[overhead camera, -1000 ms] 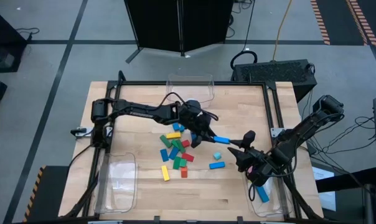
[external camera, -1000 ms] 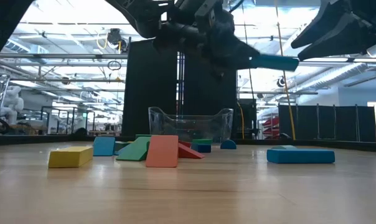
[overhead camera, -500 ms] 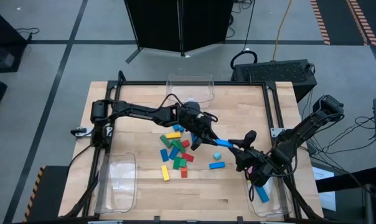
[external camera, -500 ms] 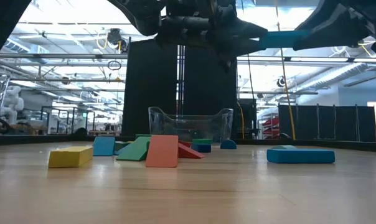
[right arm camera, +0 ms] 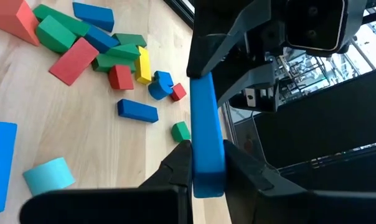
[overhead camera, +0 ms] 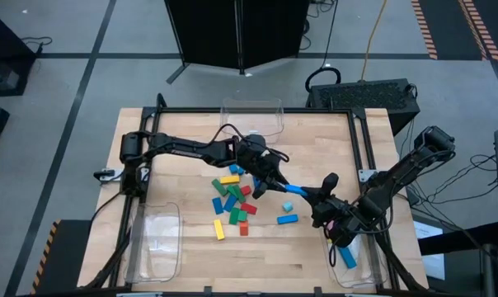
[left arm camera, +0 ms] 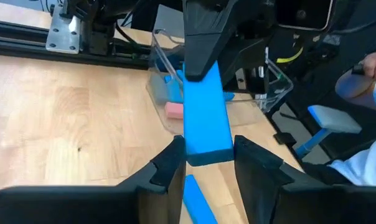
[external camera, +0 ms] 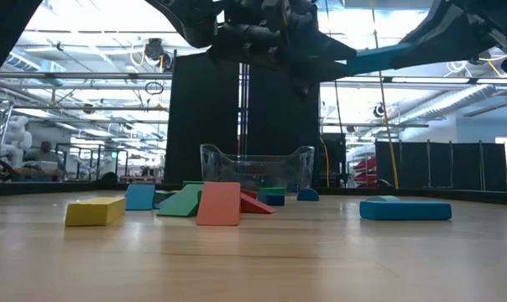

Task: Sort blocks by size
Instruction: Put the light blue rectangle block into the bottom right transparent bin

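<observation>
Left gripper (overhead camera: pixel 275 182): we gripped one end of the long blue bar (overhead camera: pixel 292 189).
Right gripper (overhead camera: pixel 312 198): we clamped its far end, above the table (overhead camera: pixel 315 256).

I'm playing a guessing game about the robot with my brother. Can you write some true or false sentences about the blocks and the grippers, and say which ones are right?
1. Both grippers have hold of one long blue bar at the same time. True: the left gripper has one end and the right gripper the other.
2. The blue bar is lying flat on the table. False: in the low view it is up in the air above the blocks.
3. A pile of blocks lies on the table below the left arm. True.
4. The clear bin by the right arm has nothing in it. False: it holds a blue block and a pink one.
5. All the blocks are blue. False: some are red, green and yellow.
</observation>
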Tool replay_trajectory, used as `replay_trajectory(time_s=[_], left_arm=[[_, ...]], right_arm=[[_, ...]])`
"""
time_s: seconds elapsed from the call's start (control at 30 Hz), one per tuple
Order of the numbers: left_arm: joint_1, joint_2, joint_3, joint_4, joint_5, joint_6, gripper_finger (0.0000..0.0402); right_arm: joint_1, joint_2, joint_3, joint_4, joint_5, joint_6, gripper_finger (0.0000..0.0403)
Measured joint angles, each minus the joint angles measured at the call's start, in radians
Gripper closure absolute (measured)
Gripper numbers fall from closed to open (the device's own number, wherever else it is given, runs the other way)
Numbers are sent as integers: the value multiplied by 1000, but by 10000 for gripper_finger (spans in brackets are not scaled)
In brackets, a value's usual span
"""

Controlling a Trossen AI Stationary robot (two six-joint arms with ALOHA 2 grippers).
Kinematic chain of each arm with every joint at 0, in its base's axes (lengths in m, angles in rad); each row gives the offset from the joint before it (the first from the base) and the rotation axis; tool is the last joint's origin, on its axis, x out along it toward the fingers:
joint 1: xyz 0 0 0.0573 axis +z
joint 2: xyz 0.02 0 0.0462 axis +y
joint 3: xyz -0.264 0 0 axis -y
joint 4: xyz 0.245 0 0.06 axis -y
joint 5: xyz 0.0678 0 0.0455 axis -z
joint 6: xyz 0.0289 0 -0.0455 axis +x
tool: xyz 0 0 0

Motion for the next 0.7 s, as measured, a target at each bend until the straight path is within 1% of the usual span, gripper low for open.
replay_trajectory(time_s=[0.17, 0.37, 0.47, 0.57, 0.63, 0.7], left_arm=[[0, 1, -3, -30, -1, 7, 255], [11, 1, -3, -49, 0, 28, 250], [14, 1, -3, -72, 0, 54, 250], [11, 1, -3, -100, -12, 72, 249], [6, 1, -3, -106, -38, 65, 249], [3, 1, -3, -126, -89, 58, 249]], right_arm=[[0, -16, 1, -1, 2, 8, 357], [16, -89, 1, -11, -19, 10, 355], [23, -153, 1, -63, -71, 61, 355], [23, -228, 1, -152, -143, 172, 354], [23, -278, 1, -214, -209, 264, 354], [23, -324, 1, -266, -271, 344, 354]])
